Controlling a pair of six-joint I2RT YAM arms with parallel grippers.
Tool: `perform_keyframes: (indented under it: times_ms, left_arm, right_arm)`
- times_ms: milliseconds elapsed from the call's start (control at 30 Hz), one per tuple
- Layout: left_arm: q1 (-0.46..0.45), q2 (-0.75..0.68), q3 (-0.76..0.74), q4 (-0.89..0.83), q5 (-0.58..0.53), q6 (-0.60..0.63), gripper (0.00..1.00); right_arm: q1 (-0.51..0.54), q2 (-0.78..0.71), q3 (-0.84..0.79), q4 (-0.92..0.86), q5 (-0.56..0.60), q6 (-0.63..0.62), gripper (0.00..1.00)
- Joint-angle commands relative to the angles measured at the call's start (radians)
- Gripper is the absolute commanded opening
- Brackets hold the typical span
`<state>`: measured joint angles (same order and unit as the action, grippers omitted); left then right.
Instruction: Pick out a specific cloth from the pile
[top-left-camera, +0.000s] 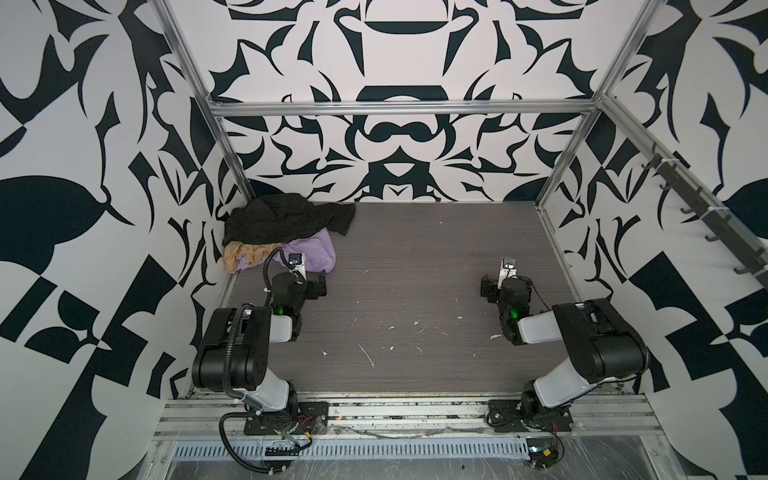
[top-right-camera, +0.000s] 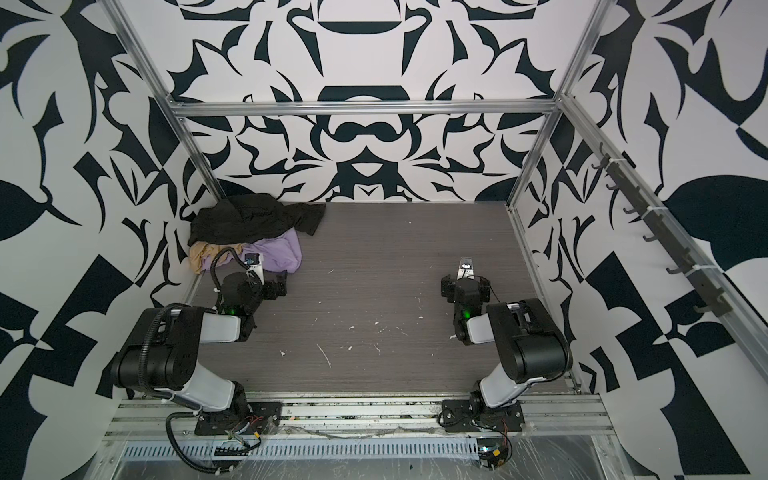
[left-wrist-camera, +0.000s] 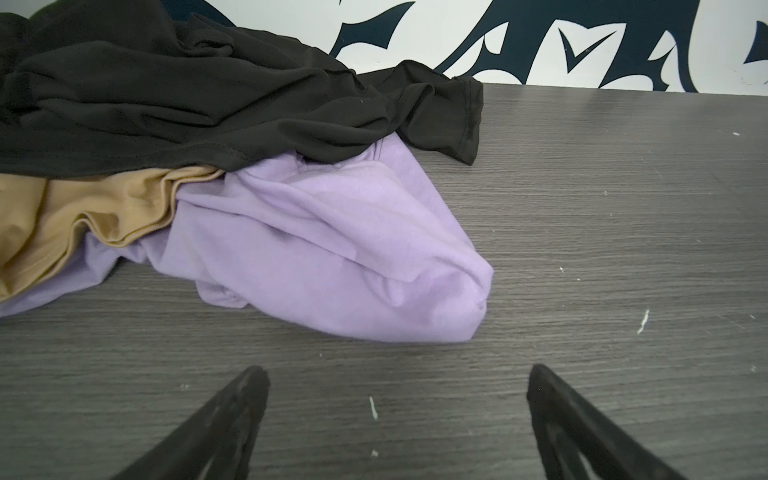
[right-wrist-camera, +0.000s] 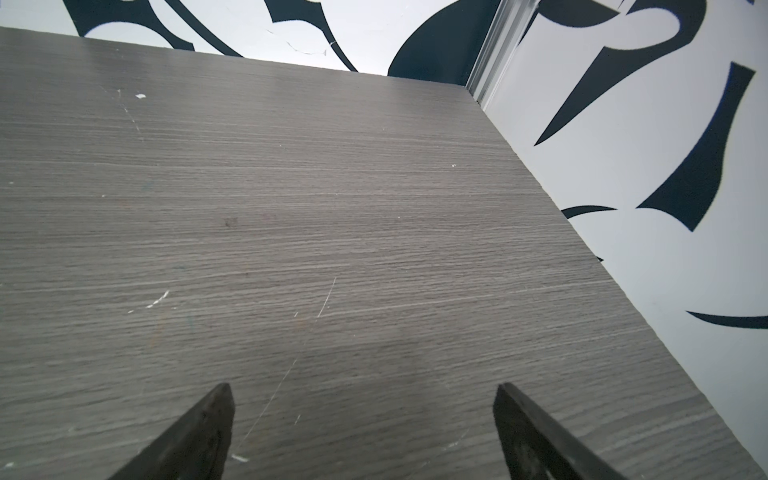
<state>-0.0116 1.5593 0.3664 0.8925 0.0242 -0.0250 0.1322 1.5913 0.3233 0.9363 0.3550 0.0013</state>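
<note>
Three cloths make up the pile (top-left-camera: 286, 232), heaped at the upper left of the worktop (top-left-camera: 415, 299) in both top views.

- Black cloth (left-wrist-camera: 166, 95): the largest. It lies on top, its hem across the rear of the other two.
- Tan cloth (left-wrist-camera: 83, 216): small, at the left edge of the left wrist view, its folds overlapping one end of the wanted item.
- Lilac cloth (left-wrist-camera: 353, 249): the wanted item. Its rounded, folded end juts toward the centre right of the left wrist view, uncovered and lying on bare worktop.
- Left hand (left-wrist-camera: 395, 374): released, fingers spread wide, empty. It is near the lilac end and not touching it.
- Right hand (right-wrist-camera: 361, 390): released and empty, over bare worktop well apart from the pile.

Handling, as judged:
- Take the rounded lilac end, the part farthest from the black hem and the tan folds.
- Straddle a thick fold and pinch several layers, since thin fabric may slip.
- Draw it out low and slowly toward the bare surface, so that the black cloth slides off rather than trailing along.
- Watch the tan overlap.
</note>
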Motion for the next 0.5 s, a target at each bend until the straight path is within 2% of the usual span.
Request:
perform_keyframes:
  times_ms: [0,467]
  left_arm:
    - [0.000,0.002,0.014,0.003,0.012,0.008,1.00]
    - [0.000,0.002,0.013,0.008,0.012,0.007,1.00]
  right_arm:
    - [-0.001,-0.027,0.017,0.025,-0.001,0.010,0.99]
    - [-0.002,-0.026,0.019,0.021,-0.001,0.009,1.00]
